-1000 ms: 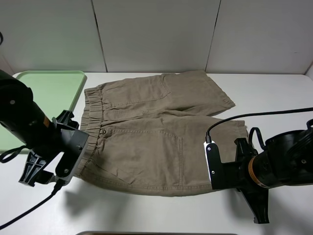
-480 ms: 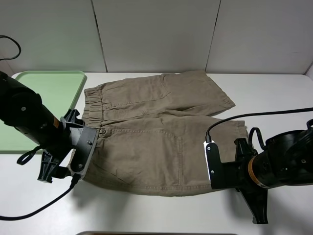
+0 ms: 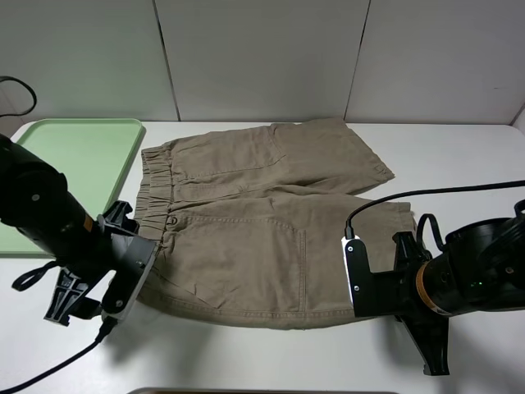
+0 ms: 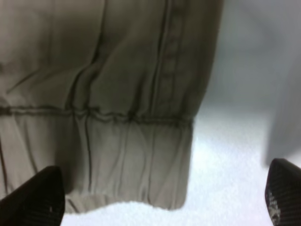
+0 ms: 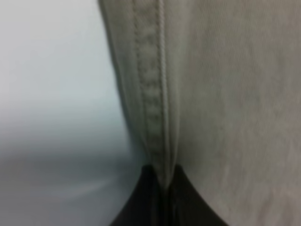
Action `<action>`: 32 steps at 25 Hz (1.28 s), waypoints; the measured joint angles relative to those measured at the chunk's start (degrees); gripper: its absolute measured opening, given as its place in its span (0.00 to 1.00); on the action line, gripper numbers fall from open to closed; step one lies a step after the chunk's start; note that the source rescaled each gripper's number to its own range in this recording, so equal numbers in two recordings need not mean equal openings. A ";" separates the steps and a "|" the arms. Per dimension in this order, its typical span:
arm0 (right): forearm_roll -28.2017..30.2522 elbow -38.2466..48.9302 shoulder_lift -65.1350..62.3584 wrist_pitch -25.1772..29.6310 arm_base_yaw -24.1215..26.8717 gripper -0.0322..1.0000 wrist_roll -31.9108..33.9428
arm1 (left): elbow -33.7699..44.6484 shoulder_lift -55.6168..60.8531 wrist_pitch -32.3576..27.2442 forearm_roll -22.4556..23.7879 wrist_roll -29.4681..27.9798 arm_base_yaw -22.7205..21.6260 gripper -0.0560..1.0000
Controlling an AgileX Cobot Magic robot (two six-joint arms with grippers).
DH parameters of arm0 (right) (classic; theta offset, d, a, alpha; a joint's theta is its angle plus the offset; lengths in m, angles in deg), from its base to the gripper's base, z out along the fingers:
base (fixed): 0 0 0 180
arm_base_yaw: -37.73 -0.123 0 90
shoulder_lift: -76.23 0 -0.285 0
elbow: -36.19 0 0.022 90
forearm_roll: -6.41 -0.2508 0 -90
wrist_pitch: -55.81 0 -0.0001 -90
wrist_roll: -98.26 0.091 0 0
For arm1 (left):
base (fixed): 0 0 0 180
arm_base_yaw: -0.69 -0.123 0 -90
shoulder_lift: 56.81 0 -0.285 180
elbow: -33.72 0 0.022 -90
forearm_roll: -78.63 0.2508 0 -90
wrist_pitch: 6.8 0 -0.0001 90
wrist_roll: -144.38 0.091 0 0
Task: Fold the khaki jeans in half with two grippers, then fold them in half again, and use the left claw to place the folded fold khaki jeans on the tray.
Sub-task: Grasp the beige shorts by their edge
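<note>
The khaki jeans (image 3: 254,222) lie flat on the white table, elastic waistband to the left, legs to the right. My left gripper (image 3: 144,261) hovers at the near corner of the waistband. In the left wrist view the gripper (image 4: 157,207) is open, its fingertips (image 4: 33,197) wide apart, with the waistband corner (image 4: 131,160) between and beyond them. My right gripper (image 3: 353,275) is at the near leg's hem. In the right wrist view the gripper (image 5: 162,188) is pinched shut on the stitched hem (image 5: 153,103). The mint-green tray (image 3: 82,164) sits at the back left.
A black cable (image 3: 426,194) runs from the right arm across the table to the right edge. A dark object (image 3: 246,391) shows at the front edge. Grey wall panels stand behind the table.
My left gripper first moved right toward the waistband, then dropped lower and toward the front. The right gripper and the shorts have not moved.
</note>
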 joint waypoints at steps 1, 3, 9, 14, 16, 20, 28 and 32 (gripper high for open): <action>0.00 0.00 0.00 0.00 0.00 0.03 0.00 | 0.52 0.00 1.21 0.00 0.32 0.00 0.85; 0.00 0.00 0.00 -0.05 0.00 0.03 0.00 | 1.51 0.00 3.61 0.00 0.62 0.00 0.84; 0.00 0.00 0.00 -0.05 0.00 0.03 0.00 | 3.04 0.00 8.95 0.00 0.80 0.00 0.81; -0.05 0.00 0.00 -0.06 0.00 0.03 0.00 | 3.70 0.00 9.77 0.00 0.80 0.00 0.79; -0.05 0.00 0.00 -0.06 0.00 0.03 0.00 | 3.68 0.00 9.77 0.00 0.80 0.00 0.74; -0.05 0.00 0.00 -0.06 0.00 0.03 0.00 | 4.48 0.00 10.12 0.00 0.82 0.00 0.59; -0.22 0.00 0.00 -0.22 0.00 0.03 0.00 | 6.24 0.00 11.68 0.00 0.81 0.00 0.31; -0.29 0.00 0.00 -0.48 0.00 0.03 0.00 | 6.24 0.00 10.69 0.00 0.81 0.00 0.07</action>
